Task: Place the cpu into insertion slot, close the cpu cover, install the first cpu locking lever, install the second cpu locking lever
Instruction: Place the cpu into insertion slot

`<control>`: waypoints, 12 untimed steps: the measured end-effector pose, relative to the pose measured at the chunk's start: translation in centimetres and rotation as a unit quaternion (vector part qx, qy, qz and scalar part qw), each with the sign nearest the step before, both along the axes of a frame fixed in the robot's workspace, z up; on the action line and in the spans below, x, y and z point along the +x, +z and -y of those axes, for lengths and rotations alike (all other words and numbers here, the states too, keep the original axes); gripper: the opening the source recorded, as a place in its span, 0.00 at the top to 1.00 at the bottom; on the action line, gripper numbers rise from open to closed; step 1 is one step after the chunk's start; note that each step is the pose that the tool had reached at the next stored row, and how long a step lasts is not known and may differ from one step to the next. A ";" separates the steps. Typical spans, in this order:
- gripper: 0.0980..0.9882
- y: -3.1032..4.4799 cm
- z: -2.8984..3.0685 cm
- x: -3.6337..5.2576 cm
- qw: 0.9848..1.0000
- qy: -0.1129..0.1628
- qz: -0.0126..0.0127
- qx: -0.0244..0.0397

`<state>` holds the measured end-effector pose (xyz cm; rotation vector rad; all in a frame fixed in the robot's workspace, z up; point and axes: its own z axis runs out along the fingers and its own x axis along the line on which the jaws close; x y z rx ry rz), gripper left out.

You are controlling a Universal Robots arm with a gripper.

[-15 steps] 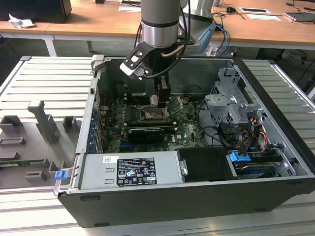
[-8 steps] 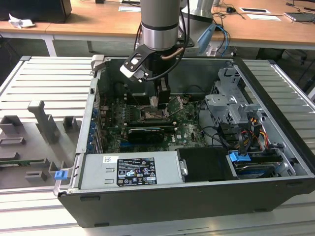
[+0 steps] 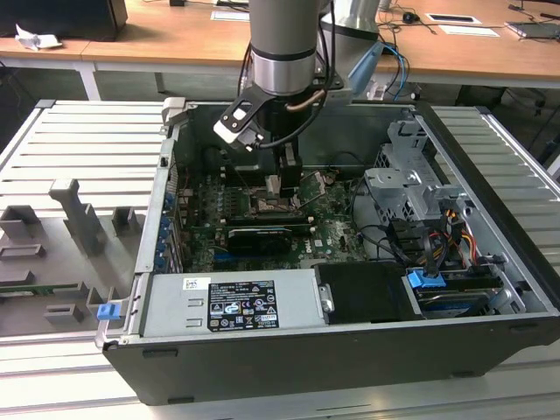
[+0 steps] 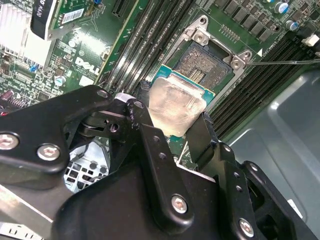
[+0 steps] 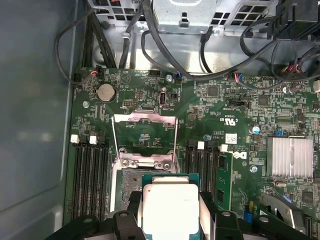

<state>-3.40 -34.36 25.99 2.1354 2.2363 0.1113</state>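
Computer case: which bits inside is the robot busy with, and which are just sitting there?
Part of the job:
gripper, shut on the cpu
insertion slot, close by the cpu
cpu cover, flipped open

Just sitting there:
round battery
silver heat sink
black cables
memory slots

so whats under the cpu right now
The insertion slot: part of its dark pin field shows past the edge of the cpu, which the gripper holds. The rest is covered by the chip, so whether they touch cannot be seen.
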 end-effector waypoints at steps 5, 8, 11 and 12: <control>0.51 -0.80 -0.35 0.00 1.000 -0.004 0.000 -0.004; 0.51 -1.47 -0.52 -0.04 1.000 -0.010 0.000 -0.004; 0.51 -1.73 -0.54 -0.34 1.000 -0.010 0.000 -0.004; 0.51 -1.80 -0.54 -0.37 1.000 -0.010 0.000 -0.004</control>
